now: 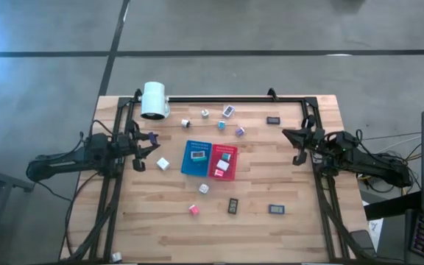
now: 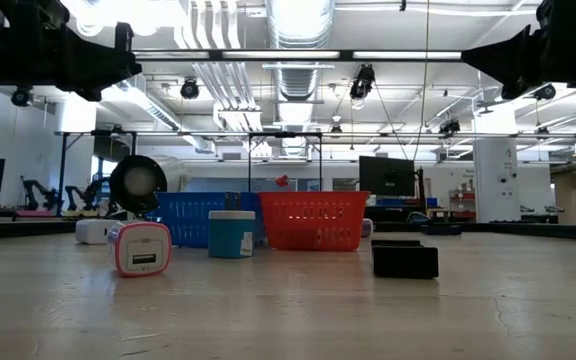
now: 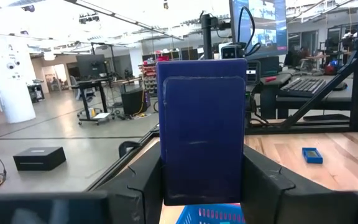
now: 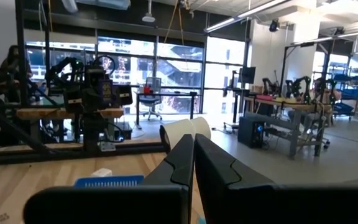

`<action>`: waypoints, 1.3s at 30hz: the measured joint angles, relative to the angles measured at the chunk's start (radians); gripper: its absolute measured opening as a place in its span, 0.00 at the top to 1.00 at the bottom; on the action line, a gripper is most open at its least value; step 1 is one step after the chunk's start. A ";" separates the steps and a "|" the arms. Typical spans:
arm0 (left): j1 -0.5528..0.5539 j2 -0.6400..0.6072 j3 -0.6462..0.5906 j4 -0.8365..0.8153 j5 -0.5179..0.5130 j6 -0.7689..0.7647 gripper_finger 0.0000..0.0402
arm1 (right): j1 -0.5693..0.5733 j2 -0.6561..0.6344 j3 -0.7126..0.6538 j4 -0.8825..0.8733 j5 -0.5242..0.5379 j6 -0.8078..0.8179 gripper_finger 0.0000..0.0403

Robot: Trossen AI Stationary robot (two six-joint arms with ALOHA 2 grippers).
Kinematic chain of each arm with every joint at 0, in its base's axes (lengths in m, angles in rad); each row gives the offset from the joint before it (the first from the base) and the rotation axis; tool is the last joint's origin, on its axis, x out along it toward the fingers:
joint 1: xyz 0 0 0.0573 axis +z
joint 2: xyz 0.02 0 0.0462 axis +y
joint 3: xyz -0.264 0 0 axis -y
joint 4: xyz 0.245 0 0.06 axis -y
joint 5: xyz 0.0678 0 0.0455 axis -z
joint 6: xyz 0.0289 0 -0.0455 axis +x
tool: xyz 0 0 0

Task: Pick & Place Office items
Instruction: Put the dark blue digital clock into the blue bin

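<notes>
Left gripper (image 1: 147, 145) holds a flat blue item (image 3: 202, 127) clamped upright between its fingers, raised at the table's left side; the blue tray (image 1: 196, 158) lies just to its right, so your left arm is the nearer one. Right gripper (image 1: 294, 140), fingers pressed together and empty, waits at the right edge.

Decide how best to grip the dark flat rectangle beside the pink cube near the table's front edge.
Likely from straight above, pinching the dark flat rectangle across its two long edges at mid-length: it lies flat, with room on both sides.
</notes>
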 joint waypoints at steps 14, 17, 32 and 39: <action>0.000 0.105 0.000 0.132 0.030 -0.089 0.62 | 0.000 0.002 0.000 0.019 0.000 0.001 0.98; 0.000 0.197 0.000 0.214 0.052 -0.100 0.62 | 0.000 0.002 0.000 0.020 0.000 0.001 0.98; 0.000 0.880 0.155 0.418 0.052 -0.093 0.62 | 0.000 0.002 0.000 0.023 0.000 0.000 0.98; 0.000 1.150 0.270 0.418 0.059 -0.094 0.62 | 0.000 0.002 0.000 0.022 0.000 0.000 0.98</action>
